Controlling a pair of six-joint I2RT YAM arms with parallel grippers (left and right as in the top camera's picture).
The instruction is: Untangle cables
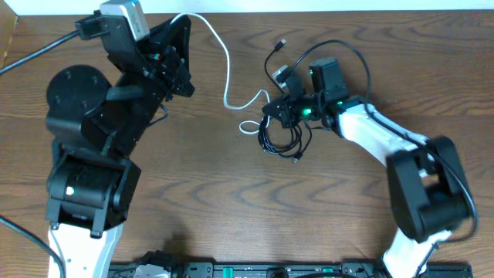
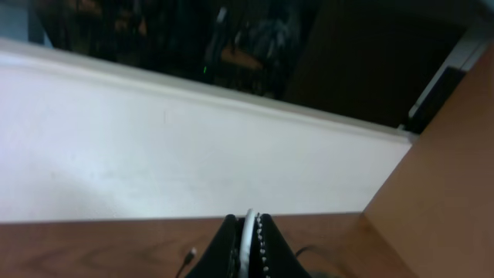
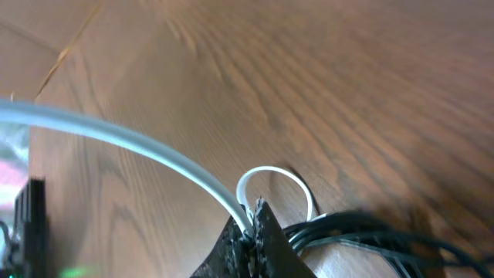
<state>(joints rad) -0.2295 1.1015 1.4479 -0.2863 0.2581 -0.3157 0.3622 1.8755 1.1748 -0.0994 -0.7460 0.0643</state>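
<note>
The white cable point(image 1: 228, 73) runs from my left gripper point(image 1: 184, 25) at the back of the table, curves down and ends in a small loop point(image 1: 248, 127) beside the coiled black cable point(image 1: 282, 140). In the left wrist view my left gripper point(image 2: 248, 230) is shut on the white cable point(image 2: 248, 239), held above the table. My right gripper point(image 1: 271, 109) sits at the coil's upper left edge. Seen from the right wrist, this gripper point(image 3: 253, 225) is shut on the white cable point(image 3: 154, 147), with the white loop point(image 3: 272, 176) and black coil point(image 3: 351, 228) lying just past its tips.
A black plug end point(image 1: 283, 42) of the thin cord lies behind the right gripper, and another small plug point(image 2: 190, 253) lies at the coil's front right edge. A thick black arm wire point(image 1: 31, 55) crosses the far left. A white wall point(image 2: 193, 154) borders the table's back edge.
</note>
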